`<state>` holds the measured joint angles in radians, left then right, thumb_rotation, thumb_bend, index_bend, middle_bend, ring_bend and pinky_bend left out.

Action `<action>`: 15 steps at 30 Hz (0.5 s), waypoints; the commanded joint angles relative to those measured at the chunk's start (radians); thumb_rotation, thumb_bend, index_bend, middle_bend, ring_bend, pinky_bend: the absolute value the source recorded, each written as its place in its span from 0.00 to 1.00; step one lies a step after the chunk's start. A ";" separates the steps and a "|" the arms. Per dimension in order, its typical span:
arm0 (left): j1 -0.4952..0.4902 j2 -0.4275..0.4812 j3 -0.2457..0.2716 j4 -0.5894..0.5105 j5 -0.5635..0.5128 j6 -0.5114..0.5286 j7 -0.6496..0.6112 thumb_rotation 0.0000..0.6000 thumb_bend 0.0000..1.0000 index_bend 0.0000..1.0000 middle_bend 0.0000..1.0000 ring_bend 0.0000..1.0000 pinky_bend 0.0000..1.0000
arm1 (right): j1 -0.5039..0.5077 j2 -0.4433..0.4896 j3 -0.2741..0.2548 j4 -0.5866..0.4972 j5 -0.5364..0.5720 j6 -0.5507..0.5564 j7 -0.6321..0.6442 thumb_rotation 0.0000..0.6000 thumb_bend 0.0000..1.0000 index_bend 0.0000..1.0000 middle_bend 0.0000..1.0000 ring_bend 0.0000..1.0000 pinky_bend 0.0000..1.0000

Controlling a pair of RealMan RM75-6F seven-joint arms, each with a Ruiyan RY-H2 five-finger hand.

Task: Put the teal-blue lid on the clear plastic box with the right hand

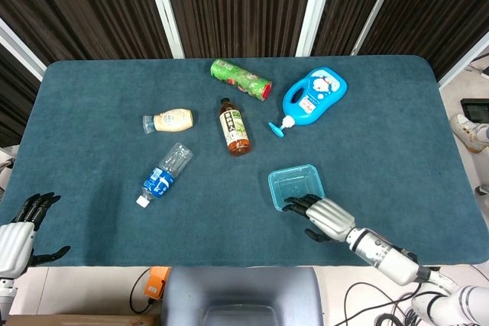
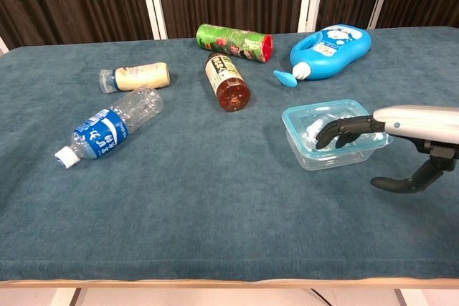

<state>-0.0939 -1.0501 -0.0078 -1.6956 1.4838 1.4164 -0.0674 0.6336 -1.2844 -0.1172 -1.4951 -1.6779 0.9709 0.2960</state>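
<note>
**Matt cloth, glossy plastic**

A matt, felt-like teal cloth covers the table (image 2: pixel 215 206). The clear plastic box (image 2: pixel 305 148) and teal-blue lid (image 1: pixel 294 181) look smooth and glossy. The right hand (image 2: pixel 358 130) shows black fingers on a satin silver shell. The blue dispenser bottle (image 2: pixel 333 48) is shiny plastic.

Head view looks steeply down on the whole table (image 1: pixel 92 97); chest view faces it low, nearer.

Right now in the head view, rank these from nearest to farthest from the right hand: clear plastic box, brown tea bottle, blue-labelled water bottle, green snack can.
1. Clear plastic box with teal-blue lid, under the right hand's fingers.
2. Brown tea bottle, centre.
3. Blue-labelled water bottle, to the left.
4. Green snack can, far side.
</note>
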 commanded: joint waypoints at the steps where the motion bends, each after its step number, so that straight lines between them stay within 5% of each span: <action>1: -0.001 0.000 0.000 0.000 0.000 -0.001 0.000 1.00 0.37 0.17 0.11 0.07 0.35 | -0.011 0.011 0.008 -0.002 -0.001 0.028 -0.011 1.00 0.55 0.32 0.23 0.25 0.30; 15: -0.004 -0.003 0.001 -0.002 -0.001 -0.008 0.010 1.00 0.37 0.17 0.11 0.07 0.35 | -0.038 0.030 -0.008 0.020 0.001 0.045 -0.019 1.00 0.55 0.32 0.23 0.25 0.30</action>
<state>-0.0977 -1.0529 -0.0065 -1.6977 1.4831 1.4088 -0.0570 0.5960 -1.2541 -0.1245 -1.4753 -1.6780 1.0161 0.2761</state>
